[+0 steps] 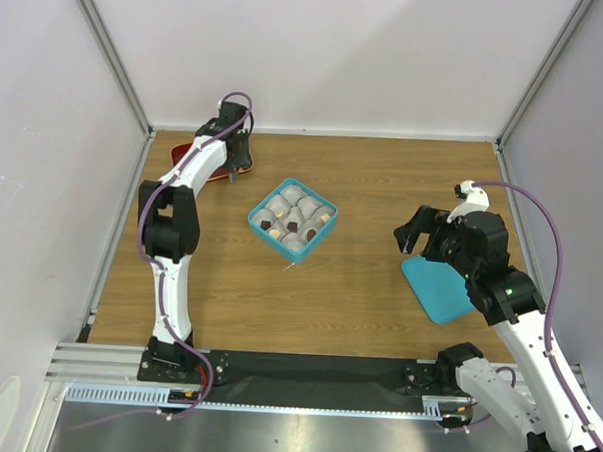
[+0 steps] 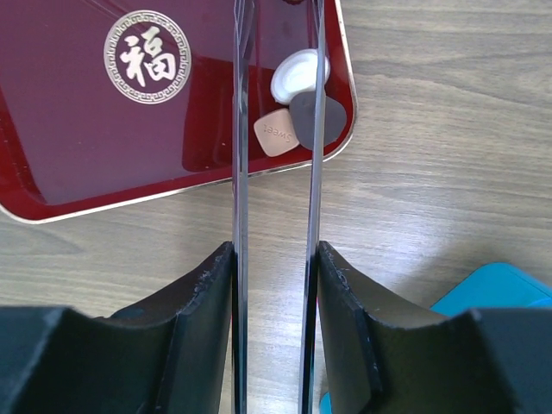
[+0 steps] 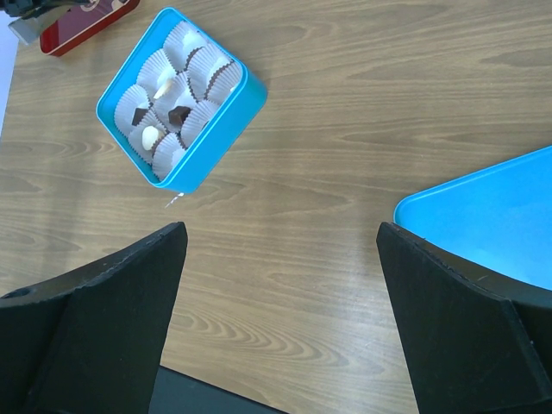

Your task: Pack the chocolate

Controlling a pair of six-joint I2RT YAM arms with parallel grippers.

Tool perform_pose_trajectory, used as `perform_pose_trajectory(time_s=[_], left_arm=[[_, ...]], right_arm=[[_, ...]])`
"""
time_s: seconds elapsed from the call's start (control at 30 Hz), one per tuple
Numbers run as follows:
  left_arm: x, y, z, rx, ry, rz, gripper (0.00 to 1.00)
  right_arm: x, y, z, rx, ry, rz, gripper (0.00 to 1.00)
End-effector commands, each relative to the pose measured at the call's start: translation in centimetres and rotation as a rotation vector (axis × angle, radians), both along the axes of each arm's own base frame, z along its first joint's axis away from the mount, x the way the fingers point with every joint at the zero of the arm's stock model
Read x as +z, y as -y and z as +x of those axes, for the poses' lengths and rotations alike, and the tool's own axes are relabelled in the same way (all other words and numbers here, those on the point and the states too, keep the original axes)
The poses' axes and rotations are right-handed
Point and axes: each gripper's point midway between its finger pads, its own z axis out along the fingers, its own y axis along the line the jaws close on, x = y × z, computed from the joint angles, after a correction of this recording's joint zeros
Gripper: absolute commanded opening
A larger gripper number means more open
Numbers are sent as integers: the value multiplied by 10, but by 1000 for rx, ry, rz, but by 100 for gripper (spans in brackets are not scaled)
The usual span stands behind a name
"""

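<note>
Since the wooden table (image 1: 384,170) lies open between its few objects, the carrying path is not the hard part. The teal box (image 1: 273,242) sits near the middle. Its white paper cups (image 1: 283,200) are packed tight, and a few already hold a piece of chocolate (image 3: 178,115). The teal lid (image 1: 437,289) lies flat at the near right. The right gripper (image 1: 416,236) hangs over its far-left corner, spread wide and holding nothing.

The red tray (image 1: 190,149) is at the far left, and the left gripper (image 1: 240,148) is over it, so the left arm is much the nearer to the loose chocolate. In the left wrist view its two long thin fingers (image 2: 240,172) stand parallel and about half spread. Bare tray shows between them, and I see nothing pinched. Their tips run out of that view.

Three pieces crowd the tray corner on the box's side. A pale round piece (image 2: 297,73) laps onto a dark piece (image 2: 302,116), and a tan piece (image 2: 276,135) sits just beside the dark one. The tan piece shows through the gap but lies well below the fingers, so closing them now would not catch it. The dark one sits under one finger, with the tray's raised rim just beside it. That leaves little room on the rim side, and a small sideways shift looks needed for that piece.
</note>
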Motion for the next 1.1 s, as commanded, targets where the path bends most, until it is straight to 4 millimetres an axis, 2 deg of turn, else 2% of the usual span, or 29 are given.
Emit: perform_pose_trajectory(time_s=[0.0,0.6,0.83,1.07], left_arm=[[4,-1,10,-10,35,-15,46],[-6,-13,18,14,23,-17,45],[-3,-18,18,22,29,-21,43],[9,-18,7,20,21,-25,39]], right_arm=[[12,0,7,-2,55,1,99],[7,6,8,-29,52,-20,99],[3,5,9,-28,46,-15,99],[4,4,9,-25,47,-9,99]])
